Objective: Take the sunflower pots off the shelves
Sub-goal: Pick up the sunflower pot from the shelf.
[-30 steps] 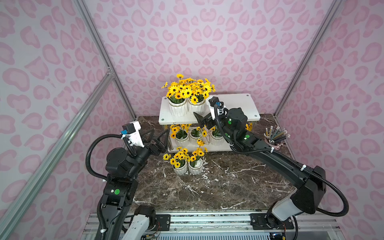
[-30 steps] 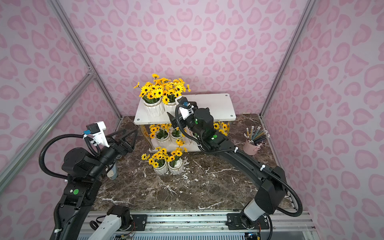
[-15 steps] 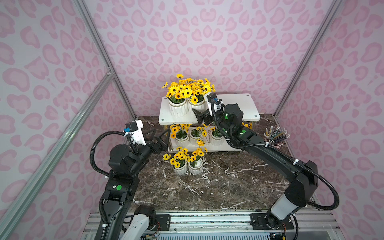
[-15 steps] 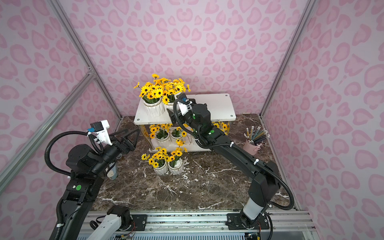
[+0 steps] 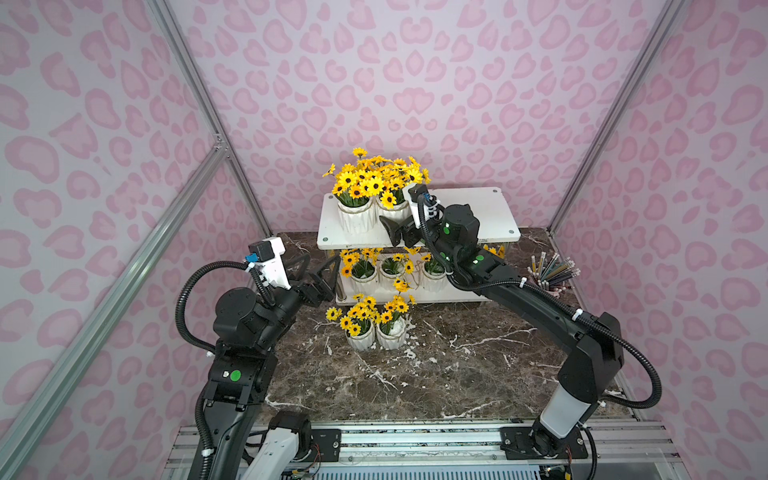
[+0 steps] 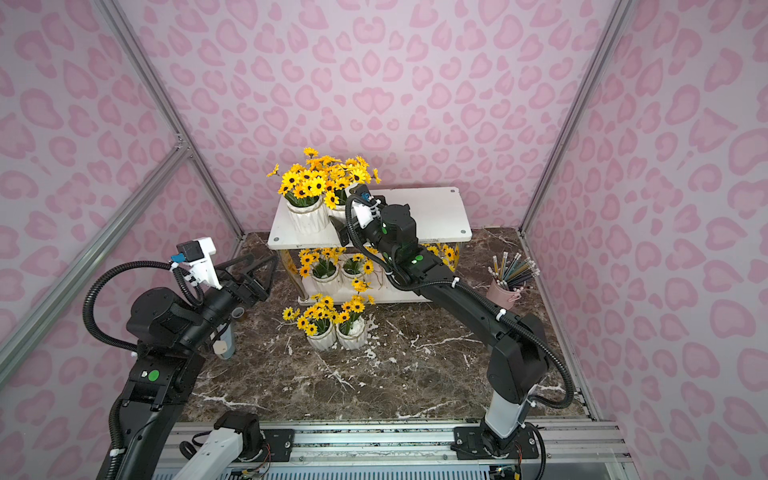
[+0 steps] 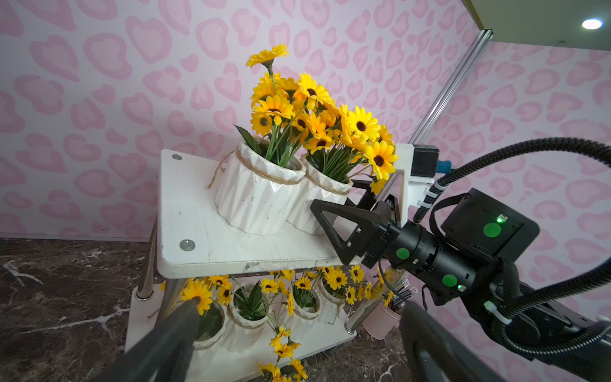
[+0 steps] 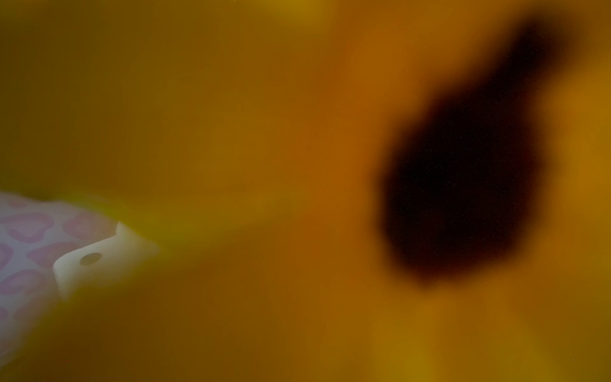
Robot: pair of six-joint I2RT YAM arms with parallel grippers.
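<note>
White sunflower pot (image 7: 304, 211), between right gripper (image 7: 335, 196) jaws

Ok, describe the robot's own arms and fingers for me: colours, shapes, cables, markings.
The left arm and right arm are black, each with a white base link, round green dots on the joints and a ribbed black cable hose. A white camera bracket sits at each wrist. The fingers are black open triangular frames.

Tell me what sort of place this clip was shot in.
Most likely a staged robot test booth, not a real room: pink heart-print wall panels in metal framing, a marble-look tabletop, and a metal mounting rail at the front edge.
</note>
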